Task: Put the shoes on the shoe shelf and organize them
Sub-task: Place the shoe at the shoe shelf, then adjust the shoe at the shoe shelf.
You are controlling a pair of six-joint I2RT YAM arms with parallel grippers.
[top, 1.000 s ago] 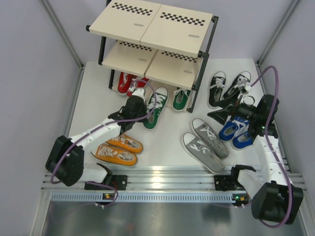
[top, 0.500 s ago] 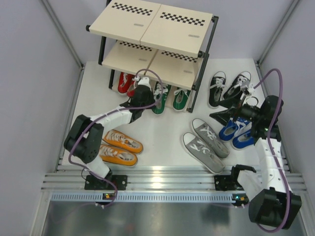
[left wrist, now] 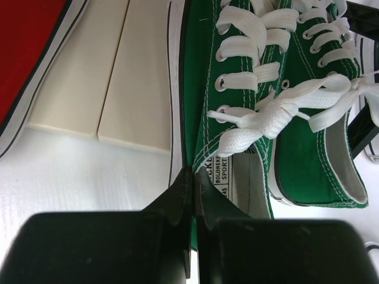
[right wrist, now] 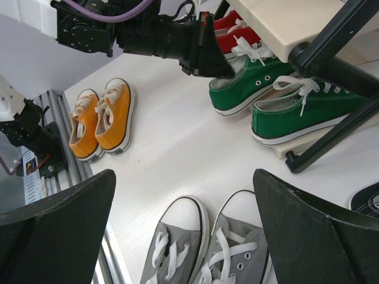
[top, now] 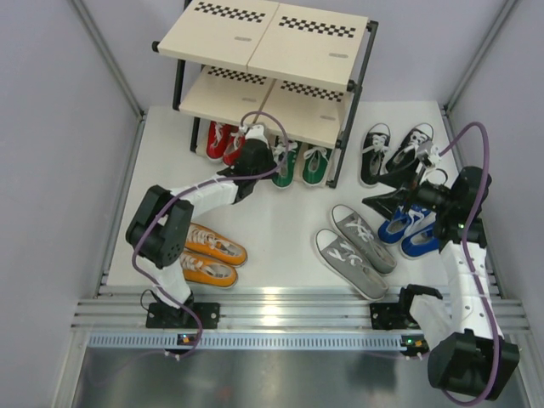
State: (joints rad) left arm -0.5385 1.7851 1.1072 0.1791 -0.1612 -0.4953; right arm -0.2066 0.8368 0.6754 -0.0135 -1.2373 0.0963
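My left gripper is shut on the heel-side collar of a green shoe. That shoe lies toe-in on the bottom panel of the shoe shelf, beside its green mate. Red shoes sit to their left on the same tier. My right gripper hangs open above the grey shoes, with nothing between its fingers.
Orange shoes lie at the near left. Blue shoes lie under my right arm, and black shoes lie behind them, right of the shelf. The shelf's black legs stand near the green pair.
My left arm has stretched forward, carrying the green shoe from the open floor in under the shelf, next to its mate. The right arm has barely moved.
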